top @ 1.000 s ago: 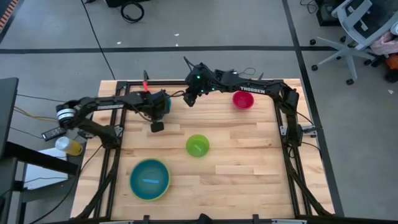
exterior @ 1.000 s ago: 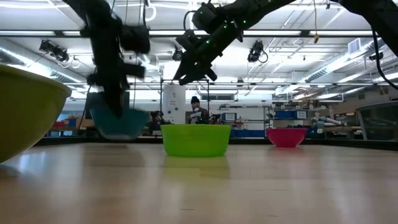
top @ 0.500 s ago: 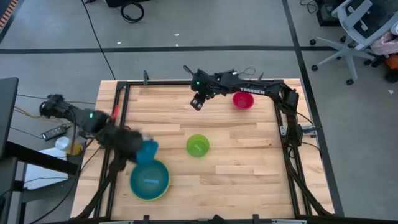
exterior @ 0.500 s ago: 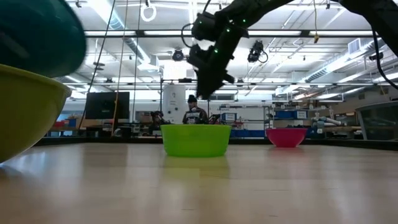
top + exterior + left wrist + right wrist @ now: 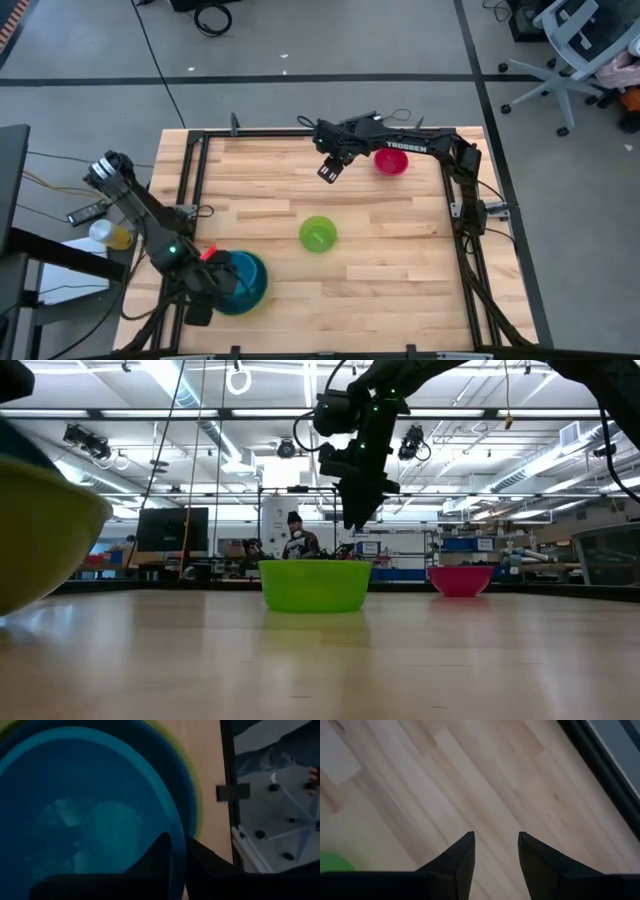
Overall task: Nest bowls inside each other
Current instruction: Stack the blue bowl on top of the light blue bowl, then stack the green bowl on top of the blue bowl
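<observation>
At the near left, the large yellow-green bowl (image 5: 266, 284) holds the light blue bowl (image 5: 192, 805). The medium blue bowl (image 5: 240, 278) sits in their mouth with my left gripper (image 5: 207, 290) shut on its rim. The small green bowl (image 5: 318, 234) stands on its base mid-table. The magenta-red bowl (image 5: 391, 160) stands at the far right. My right gripper (image 5: 328, 170) hangs open above bare wood at the far middle, left of the magenta-red bowl, its fingers pointing steeply down with nothing between them (image 5: 495, 845). My left gripper has the medium blue bowl's rim (image 5: 176, 827) between its two fingers, one finger (image 5: 161, 854) inside the bowl and one outside. The fingers come from above, slanting in from the table's left. The bowl lies inside the light blue bowl; whether it rests on the bottom I cannot tell.
A black metal frame (image 5: 186, 190) runs along the table's edges, close to the stacked bowls at the near left. Open wood lies between the green bowl and the near right corner. The room beyond holds an office chair (image 5: 575, 40) and people far behind (image 5: 293, 540).
My left gripper has swung from the far left of the table toward the near edge, carrying the medium blue bowl lifted clear, and the bowl now sits in the light blue bowl inside the yellow-green one. My right gripper has tipped steeply downward and drifted slightly toward the right.
</observation>
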Motion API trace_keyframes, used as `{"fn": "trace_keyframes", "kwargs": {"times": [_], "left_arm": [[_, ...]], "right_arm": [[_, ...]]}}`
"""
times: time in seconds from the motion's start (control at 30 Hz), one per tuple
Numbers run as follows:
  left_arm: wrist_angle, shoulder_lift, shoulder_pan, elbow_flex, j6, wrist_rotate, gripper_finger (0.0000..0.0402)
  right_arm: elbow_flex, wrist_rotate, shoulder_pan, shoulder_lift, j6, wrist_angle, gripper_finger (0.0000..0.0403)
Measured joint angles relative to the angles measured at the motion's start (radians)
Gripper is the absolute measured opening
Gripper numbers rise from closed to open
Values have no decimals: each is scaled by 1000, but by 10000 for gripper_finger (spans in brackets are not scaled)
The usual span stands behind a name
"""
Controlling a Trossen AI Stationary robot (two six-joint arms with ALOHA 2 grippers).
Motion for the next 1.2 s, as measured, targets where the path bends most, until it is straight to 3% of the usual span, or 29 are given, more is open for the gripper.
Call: {"fn": "trace_keyframes", "kwargs": {"times": [0.37,0.57,0.73,0.8,1.0,1.2], "left_arm": [[98,27,2,16,-81,-85,126],[78,-1,33,66,-191,-223,176],[39,-72,60,71,-303,-415,180],[-10,-97,80,71,-352,-479,180],[-86,-132,180,71,-510,-667,180],[-35,-101,281,71,-511,-663,180]], "right_arm": [[-3,-10,-13,-46,-56,-126,181],[-153,28,-83,-121,-53,-122,189],[-352,-247,-131,-218,28,43,188],[-421,-314,-93,-241,53,122,188],[-526,-319,130,-228,84,327,188],[-530,-205,268,-215,210,516,187]]}}
